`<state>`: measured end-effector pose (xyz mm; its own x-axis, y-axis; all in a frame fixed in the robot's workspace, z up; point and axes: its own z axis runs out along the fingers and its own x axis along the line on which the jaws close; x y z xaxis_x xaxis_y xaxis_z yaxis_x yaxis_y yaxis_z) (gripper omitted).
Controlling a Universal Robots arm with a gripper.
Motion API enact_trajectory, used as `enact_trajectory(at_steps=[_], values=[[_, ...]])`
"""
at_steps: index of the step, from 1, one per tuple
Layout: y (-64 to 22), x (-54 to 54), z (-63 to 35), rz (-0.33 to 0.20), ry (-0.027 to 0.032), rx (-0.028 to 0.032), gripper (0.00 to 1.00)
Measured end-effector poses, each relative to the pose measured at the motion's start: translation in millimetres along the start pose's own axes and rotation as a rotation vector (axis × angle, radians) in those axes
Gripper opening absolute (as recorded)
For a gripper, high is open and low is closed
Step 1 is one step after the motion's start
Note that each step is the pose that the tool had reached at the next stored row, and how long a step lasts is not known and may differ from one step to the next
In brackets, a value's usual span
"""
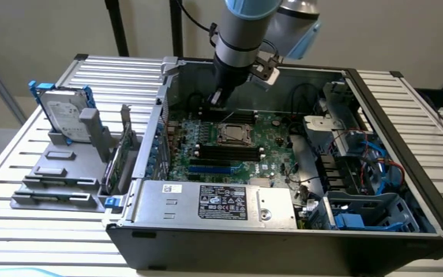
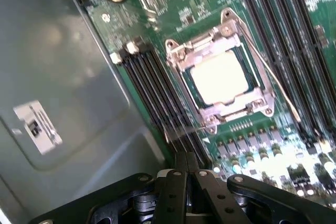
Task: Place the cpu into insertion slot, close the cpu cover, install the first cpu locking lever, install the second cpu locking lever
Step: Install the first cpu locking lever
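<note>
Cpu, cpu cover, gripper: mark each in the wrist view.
cpu (image 2: 218, 77), wrist view, centre of its pale top face.
cpu cover (image 2: 239, 107), wrist view, on its silvery frame bar.
gripper (image 2: 186, 157), wrist view, midway between its fingertips.

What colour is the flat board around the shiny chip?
The motherboard is green, best seen in the wrist view.

In the exterior view the cover (image 1: 223, 134) is too small for me to tell whether it lies flat. The arm (image 1: 241, 34) is cut off by the top edge, and the gripper (image 1: 217, 105) tip is lost against dark memory slots (image 1: 223, 115). In the wrist view the fingers (image 2: 176, 192) run off the edge, a thin wire (image 2: 185, 129) just past their tips is blurred, so I can't tell if they touch, and the label (image 2: 38, 127) is unreadable
</note>
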<state>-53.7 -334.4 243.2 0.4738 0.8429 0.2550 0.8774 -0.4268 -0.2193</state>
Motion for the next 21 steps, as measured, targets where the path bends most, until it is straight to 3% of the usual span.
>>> enact_trajectory(at_steps=[6, 21], values=[[3.3, 0.8, 2.0, 0.0, 0.0002, 0.0002, 0.11], [7.7, -6.8, 27.1, 0.001, -0.0044, -0.0018, 0.11]])
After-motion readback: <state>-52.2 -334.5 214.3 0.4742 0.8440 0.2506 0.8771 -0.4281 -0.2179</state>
